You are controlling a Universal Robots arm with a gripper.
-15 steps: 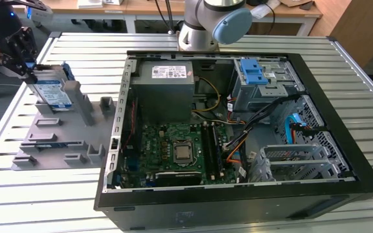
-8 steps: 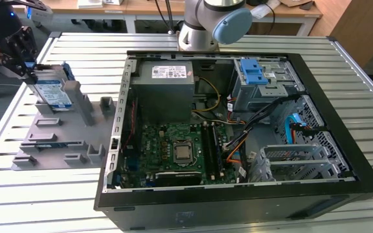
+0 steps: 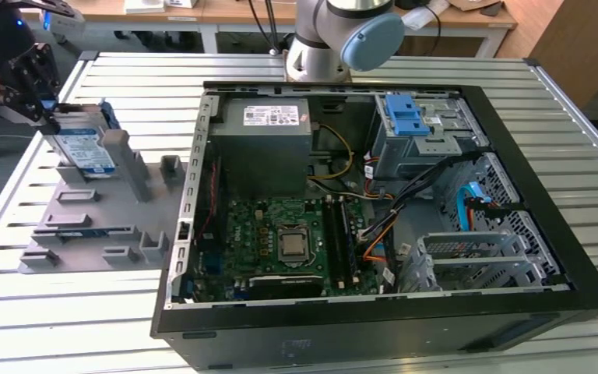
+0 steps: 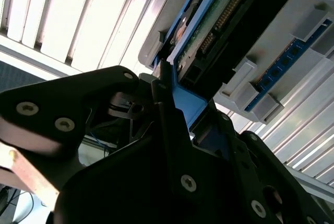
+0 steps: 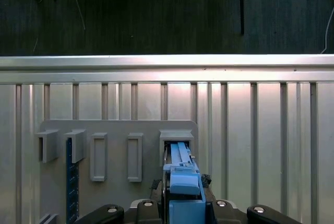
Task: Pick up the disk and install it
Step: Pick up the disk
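At the exterior view's left, the disk (image 3: 83, 148), silver with a white-and-blue label and blue side rails, stands on edge in a grey slotted holder (image 3: 81, 226). My black gripper (image 3: 54, 115) grips its upper end and is shut on it. In the first wrist view the disk's blue rail (image 5: 180, 174) runs between my fingers into the holder's slot (image 5: 176, 136). The second wrist view shows the disk's circuit-board side (image 4: 219, 20), with one finger (image 4: 172, 125) pressed against the blue rail.
An open computer case (image 3: 548, 234) lies on the slatted metal table (image 3: 71, 327) in the middle and at the right, with a blue-latched drive bay (image 3: 408, 117) at its far corner. A blue memory stick (image 3: 71, 231) sits in the holder. The arm's base (image 3: 330, 39) stands behind the case.
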